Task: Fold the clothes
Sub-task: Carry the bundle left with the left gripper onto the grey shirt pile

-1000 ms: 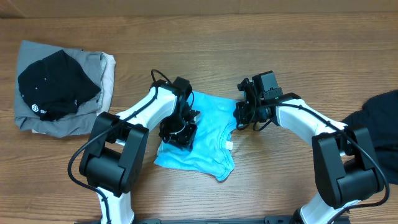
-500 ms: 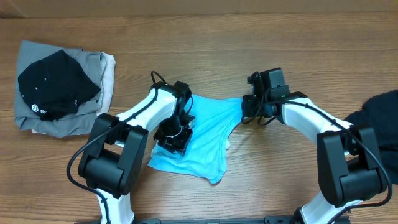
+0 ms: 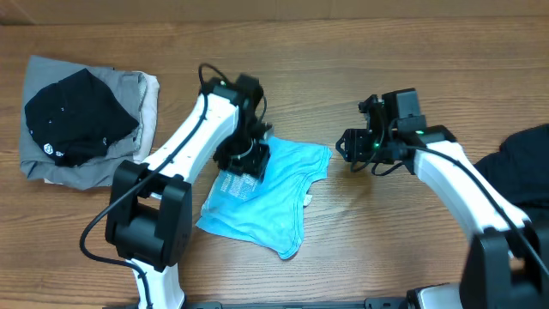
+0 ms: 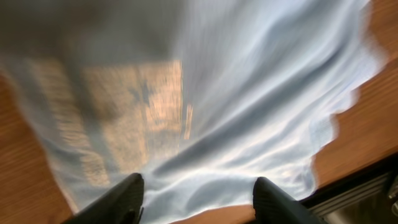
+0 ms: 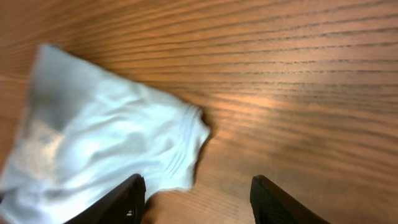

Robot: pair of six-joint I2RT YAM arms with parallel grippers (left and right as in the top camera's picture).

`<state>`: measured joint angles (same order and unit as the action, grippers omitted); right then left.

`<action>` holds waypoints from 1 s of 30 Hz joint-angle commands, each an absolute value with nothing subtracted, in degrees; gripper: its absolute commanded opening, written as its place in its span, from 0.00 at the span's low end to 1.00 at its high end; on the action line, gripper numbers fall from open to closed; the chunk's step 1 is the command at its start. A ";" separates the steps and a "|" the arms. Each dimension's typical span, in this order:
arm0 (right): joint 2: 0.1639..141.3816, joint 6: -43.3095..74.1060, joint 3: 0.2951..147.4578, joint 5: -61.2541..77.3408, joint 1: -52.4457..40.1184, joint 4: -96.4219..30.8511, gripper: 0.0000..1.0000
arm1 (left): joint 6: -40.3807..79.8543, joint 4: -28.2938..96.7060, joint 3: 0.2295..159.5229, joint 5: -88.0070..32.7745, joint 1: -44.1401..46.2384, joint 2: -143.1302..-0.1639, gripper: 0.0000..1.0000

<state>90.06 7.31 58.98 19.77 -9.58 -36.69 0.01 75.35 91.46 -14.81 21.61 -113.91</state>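
The shirt (image 3: 266,202) lies in the middle of the tabletop (image 3: 386,240), light blue, partly doubled over and skewed, and its near corner runs to a crooked point. Neither pincer holds it. The left pincer (image 3: 242,165) hangs over the far left part of the cloth. In its wrist view the fingers stand apart with nothing between them (image 4: 196,193), and the shirt (image 4: 249,93) is below, wrinkled. The right pincer (image 3: 350,146) is beside the shirt's far right corner, above bare wood. Its fingers are also apart and empty (image 5: 198,193), and a ribbed hem of the shirt (image 5: 106,149) lies just left of them.

I judge that the fold is not finished. To do it well, each pincer should take one corner of the same edge, pinching all layers. Both should then lift low and together, so that the cloth does not drag, and lay the edge straight on the opposite one. The wrinkles should be pulled flat first.

A pale print (image 3: 233,184) shows on the shirt, too faint to read. At the far left, the pile (image 3: 77,120) has a black piece on grey ones, and its small white mark is not readable. A black garment (image 3: 523,159) lies at the right edge.
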 commanded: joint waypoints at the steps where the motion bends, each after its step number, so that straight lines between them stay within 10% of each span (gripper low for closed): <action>1: 86.70 7.11 60.25 20.69 -9.85 -39.59 0.59 | 2.20 74.43 94.13 -16.38 17.89 -114.19 0.90; 22: 86.30 7.09 60.07 20.69 -10.11 -48.31 0.63 | -8.88 58.67 75.35 -31.00 8.08 -120.92 1.00; 30: 86.30 7.49 60.07 20.69 -10.11 -48.75 0.63 | -13.26 53.04 70.11 -34.79 9.87 -121.60 0.60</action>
